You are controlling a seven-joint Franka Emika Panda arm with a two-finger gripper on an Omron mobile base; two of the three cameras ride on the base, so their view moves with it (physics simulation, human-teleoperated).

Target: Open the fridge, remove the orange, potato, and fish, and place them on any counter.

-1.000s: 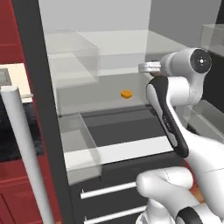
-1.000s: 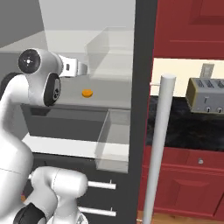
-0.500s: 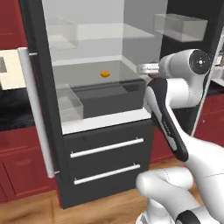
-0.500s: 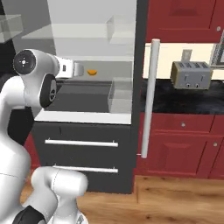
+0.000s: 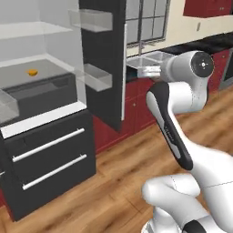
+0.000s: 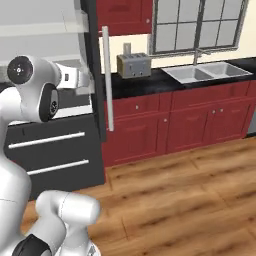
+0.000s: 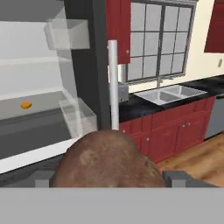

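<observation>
A: Any legible text, labels or numbers on the fridge (image 5: 68,113), upper left of frame?

B: None readable. Toaster (image 6: 134,65) and cabinet fronts, upper centre, likewise carry no lettering, brand or sign.

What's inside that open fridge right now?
On a glass shelf of the fridge lies one small orange thing, above a dark drawer. Clear door bins look empty. The drawer's contents are hidden, and no fish is visible.
</observation>
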